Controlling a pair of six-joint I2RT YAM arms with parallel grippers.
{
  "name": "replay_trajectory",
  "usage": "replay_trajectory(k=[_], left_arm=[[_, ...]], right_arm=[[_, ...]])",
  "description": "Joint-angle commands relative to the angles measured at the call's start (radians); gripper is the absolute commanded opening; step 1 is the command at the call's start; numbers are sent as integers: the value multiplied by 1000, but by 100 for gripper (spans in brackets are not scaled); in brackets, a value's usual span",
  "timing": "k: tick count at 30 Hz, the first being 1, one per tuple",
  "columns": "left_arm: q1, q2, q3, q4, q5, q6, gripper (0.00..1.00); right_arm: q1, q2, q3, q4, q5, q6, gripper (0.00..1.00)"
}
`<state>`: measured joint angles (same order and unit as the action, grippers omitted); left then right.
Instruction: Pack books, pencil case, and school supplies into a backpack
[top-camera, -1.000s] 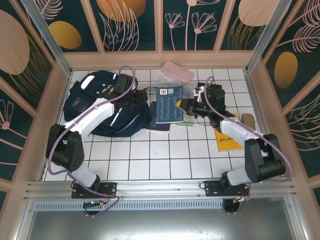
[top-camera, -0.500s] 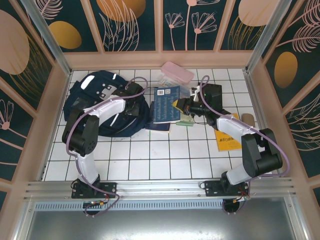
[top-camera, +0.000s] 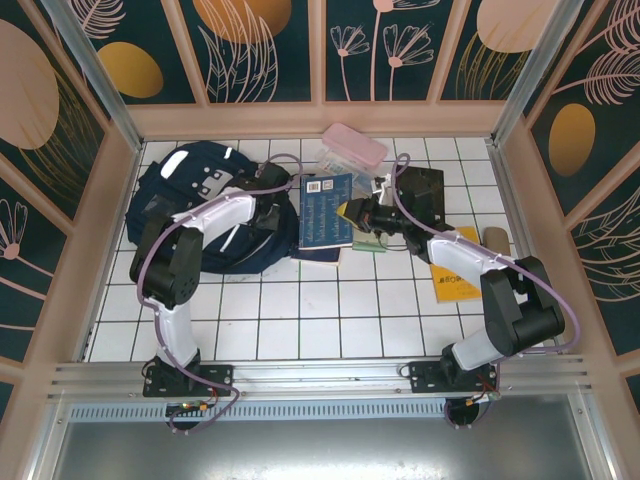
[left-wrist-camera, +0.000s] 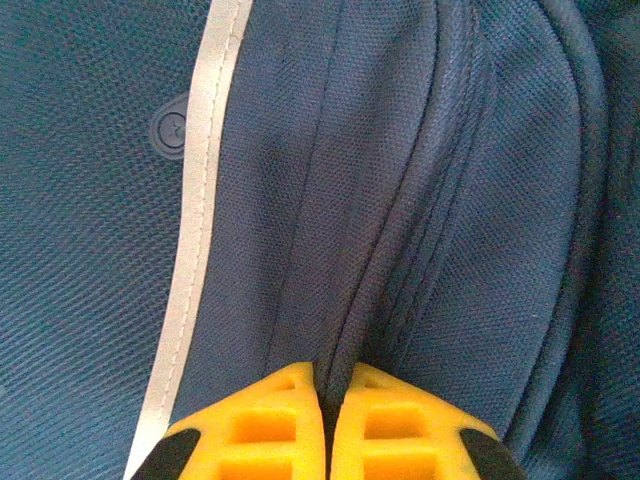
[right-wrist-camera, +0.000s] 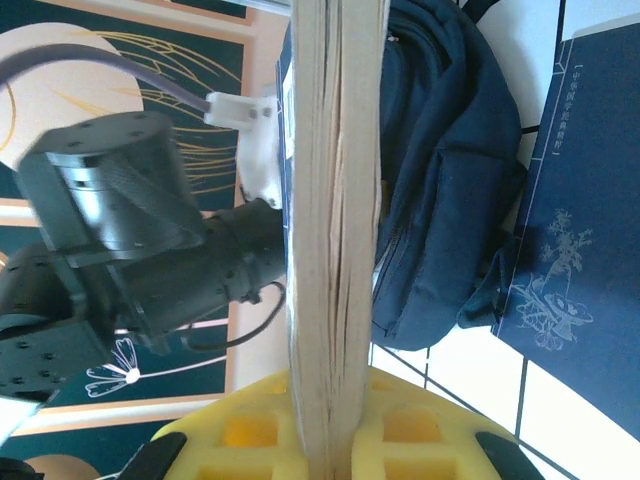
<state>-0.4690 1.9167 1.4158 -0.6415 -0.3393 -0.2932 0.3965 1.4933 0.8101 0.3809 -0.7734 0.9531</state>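
The navy backpack (top-camera: 205, 205) lies at the left on the tiles. My left gripper (top-camera: 275, 213) rests on its right edge. In the left wrist view the yellow fingers (left-wrist-camera: 280, 420) are shut on a raised fold of backpack (left-wrist-camera: 400, 180) fabric. My right gripper (top-camera: 351, 212) is shut on the right edge of a navy book (top-camera: 325, 208), which hangs just right of the backpack. Seen edge-on, that book (right-wrist-camera: 335, 200) shows its pale pages between my gripper (right-wrist-camera: 335, 385). Another navy book (right-wrist-camera: 585, 200) lies flat underneath. The pink pencil case (top-camera: 355, 145) sits at the back.
A clear packet (top-camera: 333, 160) lies beside the pencil case. A pale green book (top-camera: 371, 243) pokes out under my right gripper. A yellow-orange piece (top-camera: 455, 277) and a tan roll (top-camera: 495, 237) lie at the right. Wooden walls close in the tiled floor (top-camera: 300, 310).
My left gripper stood open over the backpack and has now shut on its fabric. My right gripper has carried the navy book a little leftward, closer to the backpack.
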Motion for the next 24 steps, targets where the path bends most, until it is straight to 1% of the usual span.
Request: replay_trajectory(k=[1, 8, 12, 14, 16, 18, 22, 24], left_arm=[[10, -105, 96, -61, 9, -48, 0], [22, -167, 246, -154, 75, -54, 0], [50, -196, 304, -167, 164, -65, 0], [67, -197, 330, -170, 212, -73, 0], [82, -234, 357, -174, 261, -80, 0], [92, -245, 380, -175, 298, -84, 0], [120, -257, 409, -185, 346, -93, 0], [134, -261, 410, -186, 377, -99, 0]], right_arm=[[19, -8, 8, 101, 26, 34, 0], [64, 38, 18, 201, 93, 101, 0], [107, 102, 49, 253, 138, 128, 0], [128, 151, 71, 291, 154, 146, 0], [145, 213, 107, 322, 181, 168, 0], [185, 274, 147, 356, 208, 197, 0], [247, 407, 261, 433, 261, 247, 0], [279, 473, 333, 440, 288, 253, 0]])
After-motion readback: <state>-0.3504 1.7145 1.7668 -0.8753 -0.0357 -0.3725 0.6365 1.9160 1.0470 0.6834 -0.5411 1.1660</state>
